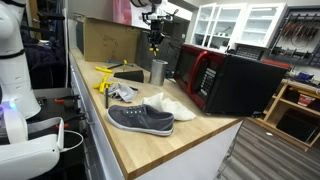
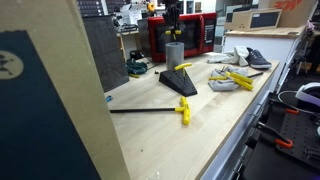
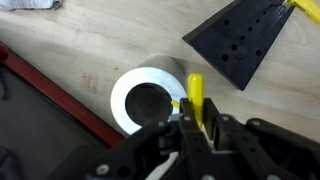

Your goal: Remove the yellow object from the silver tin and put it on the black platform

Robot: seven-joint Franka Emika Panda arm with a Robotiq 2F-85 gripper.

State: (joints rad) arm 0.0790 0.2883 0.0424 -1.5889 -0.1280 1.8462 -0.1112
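The silver tin (image 3: pixel 150 100) stands upright on the wooden table, seen from above in the wrist view and from the side in both exterior views (image 1: pixel 158 71) (image 2: pixel 174 53). My gripper (image 3: pixel 198 125) is shut on a thin yellow object (image 3: pixel 196 95) and holds it just above and beside the tin's rim. In both exterior views the gripper (image 1: pixel 153 40) (image 2: pixel 173 30) hangs over the tin. The black platform (image 3: pixel 245 35) lies flat beside the tin, with holes in its top; it also shows in both exterior views (image 1: pixel 128 75) (image 2: pixel 178 80).
A black-and-red microwave (image 1: pixel 225 80) stands close behind the tin. A grey shoe (image 1: pixel 140 118) and a white cloth (image 1: pixel 172 104) lie nearer the table end. Yellow-handled tools (image 2: pixel 184 110) (image 2: pixel 236 78) lie on the table. A cardboard box (image 1: pixel 108 40) stands at the back.
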